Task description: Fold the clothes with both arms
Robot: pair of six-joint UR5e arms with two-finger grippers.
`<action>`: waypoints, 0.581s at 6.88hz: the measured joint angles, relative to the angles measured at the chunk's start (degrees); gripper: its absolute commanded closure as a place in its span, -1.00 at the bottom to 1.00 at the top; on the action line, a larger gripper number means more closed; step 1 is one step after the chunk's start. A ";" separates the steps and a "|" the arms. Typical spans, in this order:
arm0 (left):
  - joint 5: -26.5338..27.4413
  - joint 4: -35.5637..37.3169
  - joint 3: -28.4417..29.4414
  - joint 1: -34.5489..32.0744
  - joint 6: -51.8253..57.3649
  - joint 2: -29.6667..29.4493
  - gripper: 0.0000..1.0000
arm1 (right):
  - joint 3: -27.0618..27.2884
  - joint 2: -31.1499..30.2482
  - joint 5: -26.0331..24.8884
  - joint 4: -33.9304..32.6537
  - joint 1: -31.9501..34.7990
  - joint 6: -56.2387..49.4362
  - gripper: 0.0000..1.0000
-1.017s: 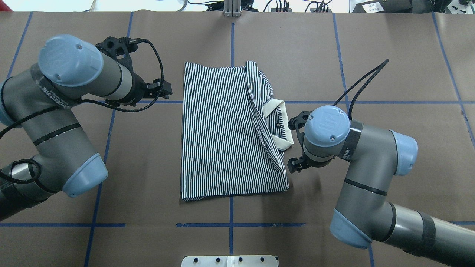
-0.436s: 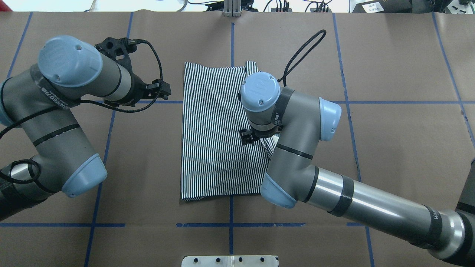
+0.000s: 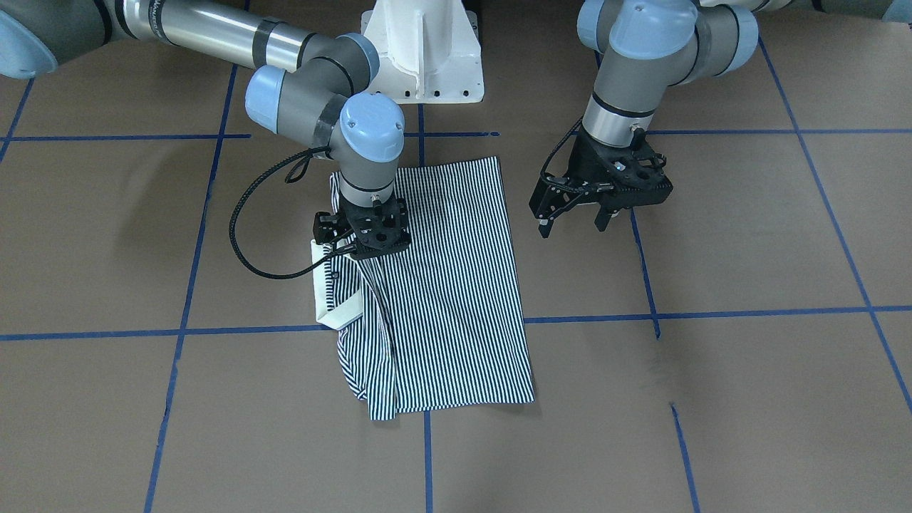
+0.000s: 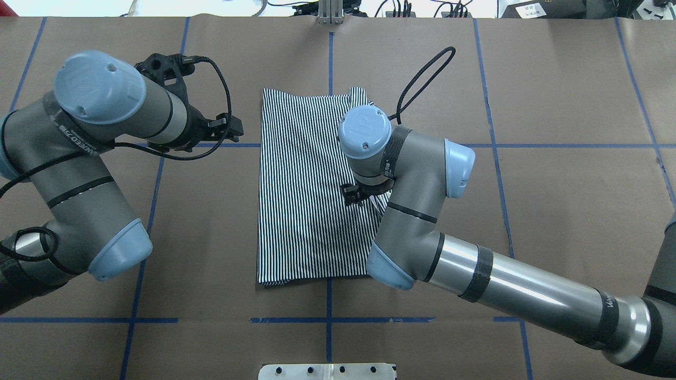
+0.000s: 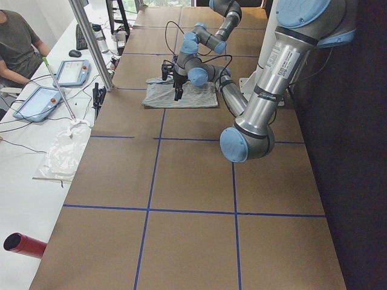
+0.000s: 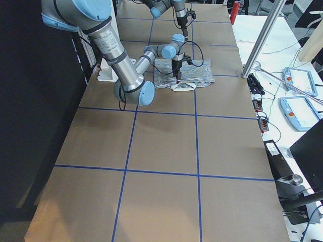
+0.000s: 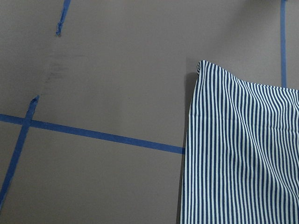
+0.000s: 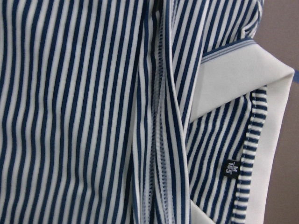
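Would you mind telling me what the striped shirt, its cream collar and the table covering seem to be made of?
Striped shirt: soft matte knit, likely cotton; it drapes, with a stitched seam. Cream collar: thicker smooth fabric, holding a crisp fold. Table covering: probably matte brown paper, scuffed, marked with blue tape.

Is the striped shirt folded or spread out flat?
Folded, at least partly. The shirt lies as a narrow rectangle with no sleeves sticking out, and a layer is turned over beside the collar.

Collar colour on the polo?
The collar is plain cream; right wrist view shows it best.
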 measured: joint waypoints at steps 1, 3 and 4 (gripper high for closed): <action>0.00 0.01 0.00 0.02 0.00 0.00 -1.00 | -0.13 -0.30 0.07 -0.09 0.09 -0.19 -1.00; 0.00 0.03 -0.08 0.03 0.00 -0.01 -1.00 | -0.22 -1.28 0.07 -0.16 0.28 -0.53 -1.00; 0.00 0.03 -0.13 0.03 0.00 -0.06 -1.00 | -0.24 -1.74 0.15 -0.17 0.52 -0.68 -1.00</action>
